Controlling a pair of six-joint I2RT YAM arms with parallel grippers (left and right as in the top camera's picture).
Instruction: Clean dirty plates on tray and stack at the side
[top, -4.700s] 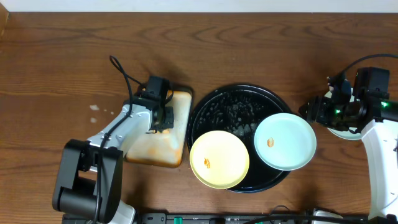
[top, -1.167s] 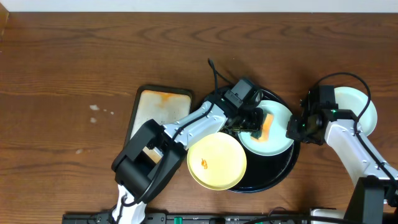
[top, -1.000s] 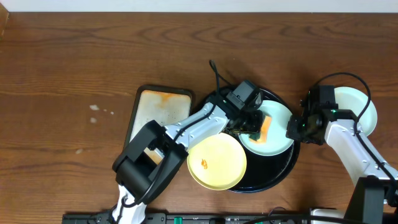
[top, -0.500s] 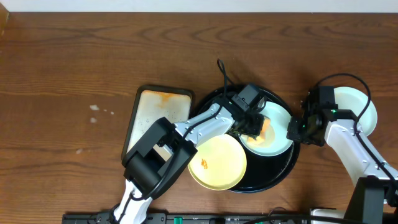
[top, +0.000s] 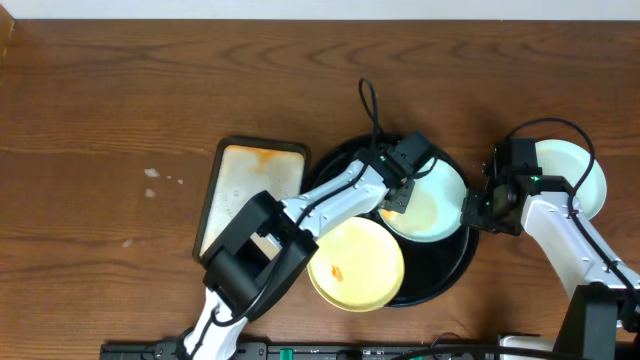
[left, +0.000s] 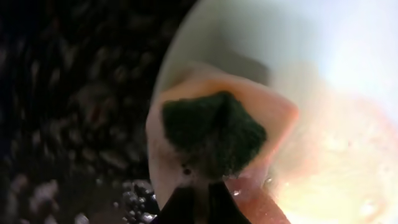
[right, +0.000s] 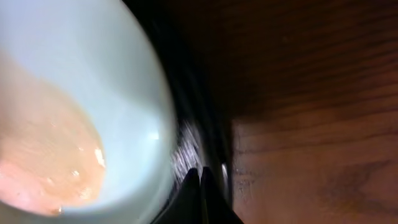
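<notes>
Two tools work the pale mint-green round plate (top: 440, 205) on the large round black tray (top: 345, 165): the left tool (top: 398, 192) clamps a green-topped orange sponge (left: 211, 134) against it mid-scrub, the right tool (right: 201, 180) looks closed at its rim, hold unclear, so lifting it aside probably comes next.

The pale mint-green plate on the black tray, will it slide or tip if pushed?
Likely slippery: the pale mint-green round plate looks smooth and carries a glossy orange smear, so it may skate on the wet-looking round black tray. Being shallow and wide, it would probably slide rather than tip. It looks rigid.
</notes>
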